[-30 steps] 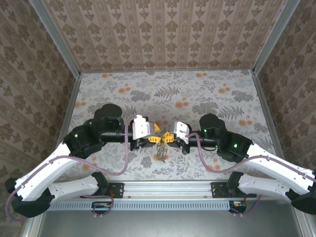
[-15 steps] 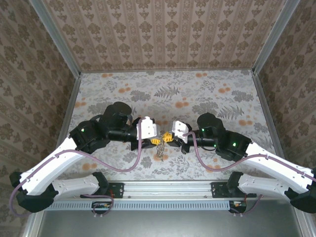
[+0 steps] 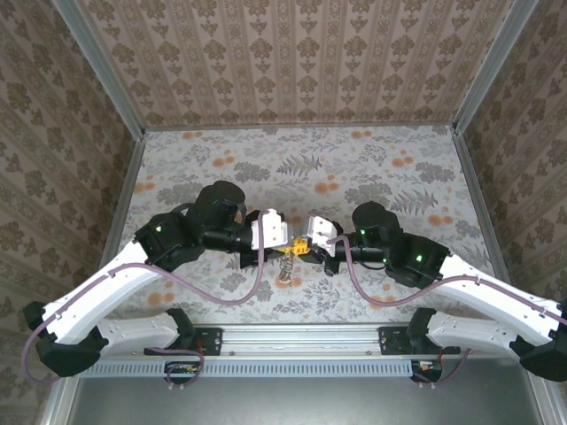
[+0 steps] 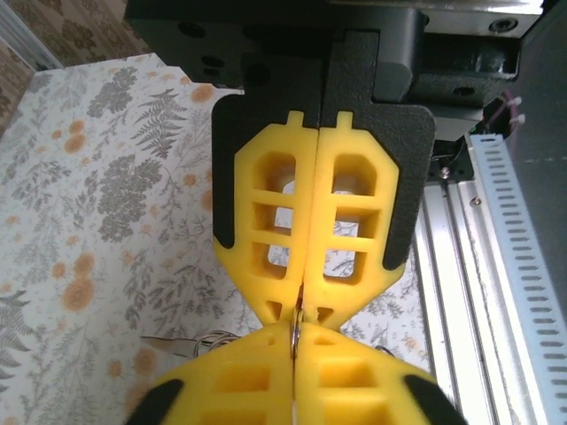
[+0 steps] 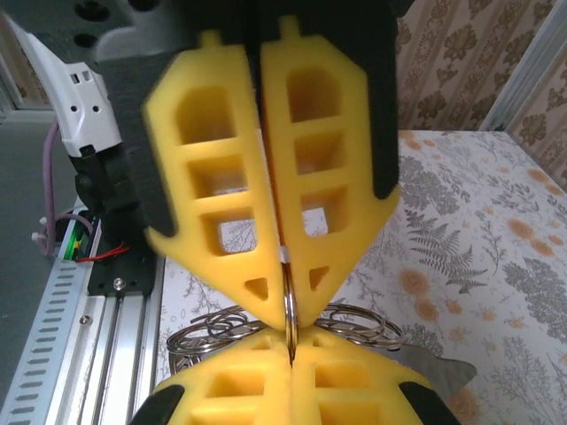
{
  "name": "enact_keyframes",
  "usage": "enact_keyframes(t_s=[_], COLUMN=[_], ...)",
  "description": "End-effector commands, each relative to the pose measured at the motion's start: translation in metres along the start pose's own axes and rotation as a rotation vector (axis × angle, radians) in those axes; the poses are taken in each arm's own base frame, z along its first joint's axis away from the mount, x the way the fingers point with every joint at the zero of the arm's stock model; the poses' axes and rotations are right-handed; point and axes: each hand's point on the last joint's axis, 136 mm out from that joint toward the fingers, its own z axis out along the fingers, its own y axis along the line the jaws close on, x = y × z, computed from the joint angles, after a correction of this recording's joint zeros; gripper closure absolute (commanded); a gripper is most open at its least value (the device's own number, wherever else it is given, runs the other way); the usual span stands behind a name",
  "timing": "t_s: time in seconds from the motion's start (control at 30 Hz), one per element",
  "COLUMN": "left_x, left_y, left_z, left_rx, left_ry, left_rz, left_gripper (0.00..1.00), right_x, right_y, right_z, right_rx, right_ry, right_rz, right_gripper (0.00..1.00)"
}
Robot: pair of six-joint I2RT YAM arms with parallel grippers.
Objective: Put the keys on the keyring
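Nearest us, the rail [image 3: 301,341] along the worktop's [image 3: 372,168] front edge carries both arm bases. From there the arms fold inward so that the two tools meet tip to tip over the middle, with the keyring [image 3: 287,266] between and below them. The left tool [image 3: 285,246] is clenched, its yellow pads [image 4: 239,381] pressed flush, and a thin turn of the keyring is caught edge-on in the seam. The right tool [image 3: 308,246] is likewise clenched. From its wrist we see that same turn leave its seam and run straight into the opposing tips. We therefore take each tool to be grasping the keyring at opposite points of one turn. The remainder hangs limp beneath in loose coils; we cannot tell whether these touch the worktop. We judge that this two-sided hold keeps the turn taut and off the surface, so that it cannot swing or twist while a key is worked onto it. A flat grey tab [image 5: 434,372] beside the coils may be a key blade; we cannot tell. Farther off lies the floral worktop, closed in by patterned walls [image 3: 292,62].
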Motion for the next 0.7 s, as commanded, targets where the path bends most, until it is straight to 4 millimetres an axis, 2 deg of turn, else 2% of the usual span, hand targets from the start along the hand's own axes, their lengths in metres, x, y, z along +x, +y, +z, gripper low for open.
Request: enact_keyframes(t_s=[0.0, 0.07, 0.13, 0.3, 0.47, 0.67], left_x=[-0.003, -0.002, -0.009, -0.029, -0.038, -0.040], left_y=[-0.005, -0.006, -0.005, -0.003, -0.012, -0.016], left_z=[0.003, 0.002, -0.003, -0.026, -0.042, -0.043], left_rx=[0.025, 0.025, 0.018, -0.003, 0.024, 0.048], left_ry=[-0.021, -0.029, -0.092, -0.311, -0.441, -0.504], left_rz=[0.017, 0.010, -0.004, -0.053, -0.058, -0.057], left_gripper=[1.00, 1.00, 1.00, 1.00, 1.00, 1.00], right_x=[-0.025, -0.026, -0.027, -0.025, -0.026, -0.027], right_y=[0.003, 0.004, 0.004, 0.005, 0.010, 0.012], right_z=[-0.011, -0.012, -0.013, -0.013, -0.011, -0.009], right_rx=[-0.010, -0.012, -0.012, -0.008, -0.041, -0.054], right_ry=[-0.085, -0.093, -0.103, -0.124, -0.135, -0.145], right_rz=[-0.042, -0.045, -0.050, -0.050, -0.052, -0.056], right_gripper=[1.00, 1.00, 0.99, 0.76, 0.75, 0.77])
